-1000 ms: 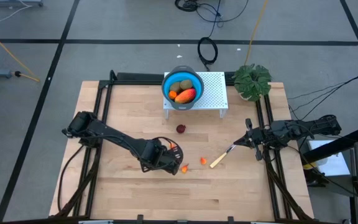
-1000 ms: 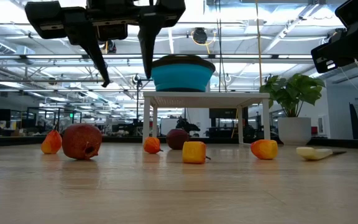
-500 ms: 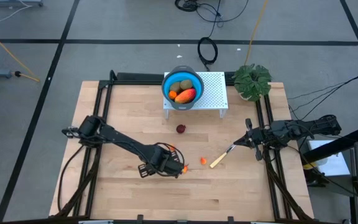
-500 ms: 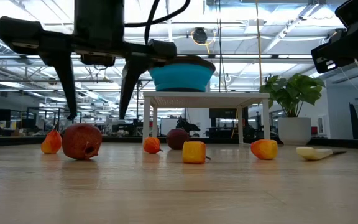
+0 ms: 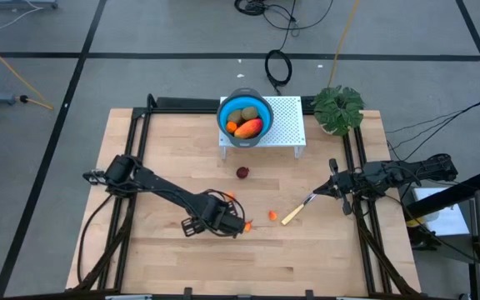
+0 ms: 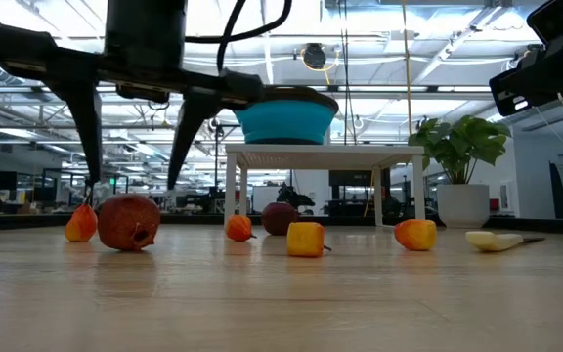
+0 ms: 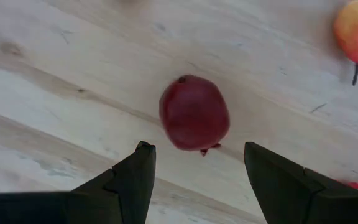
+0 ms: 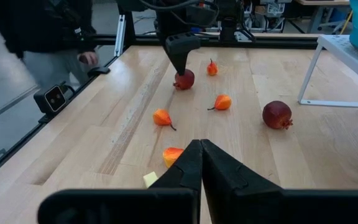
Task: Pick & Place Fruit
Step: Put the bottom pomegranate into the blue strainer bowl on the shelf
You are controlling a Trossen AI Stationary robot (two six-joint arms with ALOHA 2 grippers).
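Near the middle of the worktop's front half, the left gripper (image 6: 130, 181) hangs over a dark red ball (image 7: 194, 113), fingers spread wide on either side, not touching it. A second red ball (image 5: 242, 172) lies near the centre. Small orange bits (image 5: 272, 215) are scattered nearby. By the right edge, the right gripper (image 8: 201, 163) rests with fingers pressed together.

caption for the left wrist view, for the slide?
Left gripper open above a dark red ball fruit on the wooden table, fingers either side, not touching.
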